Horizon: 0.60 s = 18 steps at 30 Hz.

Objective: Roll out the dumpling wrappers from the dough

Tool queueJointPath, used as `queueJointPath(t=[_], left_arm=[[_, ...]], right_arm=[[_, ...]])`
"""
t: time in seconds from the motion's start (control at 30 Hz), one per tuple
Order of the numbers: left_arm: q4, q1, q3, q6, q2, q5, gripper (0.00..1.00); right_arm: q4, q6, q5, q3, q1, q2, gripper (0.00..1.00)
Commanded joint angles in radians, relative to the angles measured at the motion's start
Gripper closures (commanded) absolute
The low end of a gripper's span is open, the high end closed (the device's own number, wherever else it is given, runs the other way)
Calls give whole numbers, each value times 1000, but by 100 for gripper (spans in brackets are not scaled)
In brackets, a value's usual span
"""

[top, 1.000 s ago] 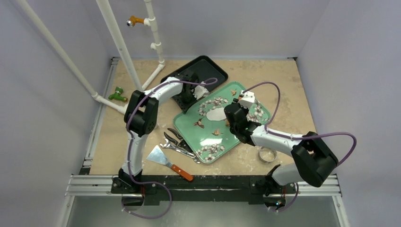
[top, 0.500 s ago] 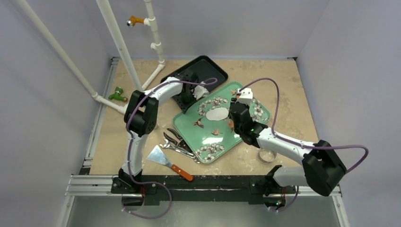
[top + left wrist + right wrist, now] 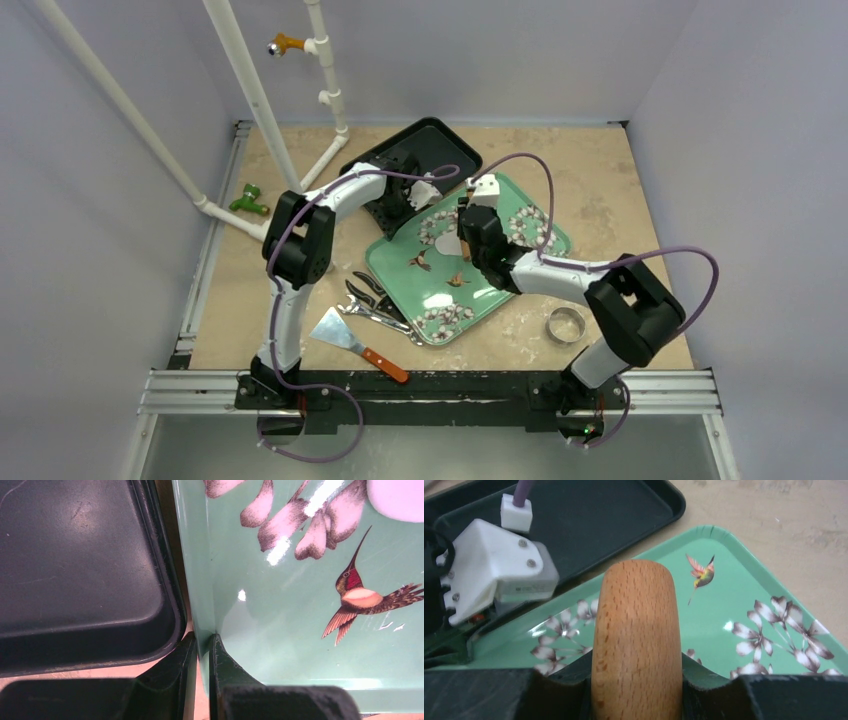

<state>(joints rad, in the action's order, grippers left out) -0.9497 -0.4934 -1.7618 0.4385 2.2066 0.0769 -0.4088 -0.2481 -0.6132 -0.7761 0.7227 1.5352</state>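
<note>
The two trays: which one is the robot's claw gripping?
The green flowered tray, not the plain black tray beside it. The left gripper is pinched shut on the green one's rim; the black one lies just outside the grip.

We're looking into a robot lab's test cell, not a real kitchen. Plain pale walls (image 3: 100, 300) box in a beige table (image 3: 600, 170) on three sides. The left arm (image 3: 300, 240) and right arm (image 3: 625, 320) stand bolted to an aluminium rail (image 3: 190, 392) at the near edge. White plastic pipes (image 3: 250, 90) lean in the corner. The kitchenware is just props: green tray (image 3: 440, 295), black tray (image 3: 450, 150), scraper (image 3: 335, 330), wooden rolling pin (image 3: 636, 640).
</note>
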Motion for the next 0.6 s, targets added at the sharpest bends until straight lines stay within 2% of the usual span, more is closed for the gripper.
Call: queueJointPath(t=[0.0, 0.13, 0.17, 0.57], left_arm=[[-19, 21, 39, 68, 21, -112, 100], [-10, 21, 52, 72, 13, -112, 100], [-9, 21, 54, 73, 12, -110, 100], [5, 23, 70, 78, 3, -115, 100]], right_arm=[[75, -42, -119, -66, -15, 62, 100], [217, -61, -221, -64, -19, 66, 100], [246, -87, -205, -63, -24, 59, 100], [358, -272, -234, -4, -48, 46, 100]])
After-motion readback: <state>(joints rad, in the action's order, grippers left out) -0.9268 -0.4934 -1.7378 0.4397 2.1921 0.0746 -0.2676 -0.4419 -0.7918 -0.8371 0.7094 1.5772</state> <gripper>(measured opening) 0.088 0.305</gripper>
